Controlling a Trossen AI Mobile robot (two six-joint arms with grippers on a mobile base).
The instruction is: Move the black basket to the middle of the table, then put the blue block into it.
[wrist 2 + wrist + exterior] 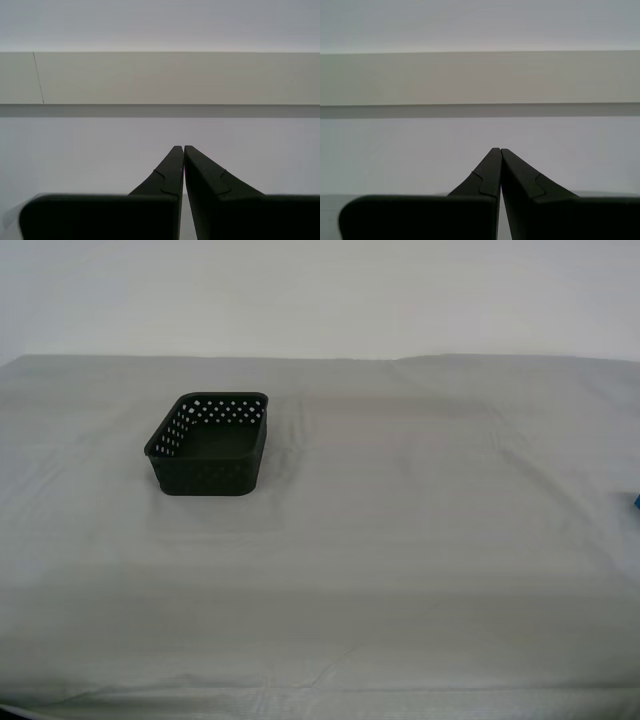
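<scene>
My first gripper [500, 150] had its two black fingers [487, 175] pressed together at the tips, with nothing between them. In front of it there was only a plain pale wall with a wide beige band across it. My second gripper [183, 147] was in the same state: the fingers [170, 172] met at the tips and held nothing, and the same kind of wall with a beige band stood ahead of it.

Neither gripper appeared in the exterior view, so both were apart from the task things. The black basket [208, 445] stood upright on the table [400, 540], toward the exterior view's left. The blue block [636, 502] showed only as a small blue sliver at the right edge of that view, well apart from the basket.
</scene>
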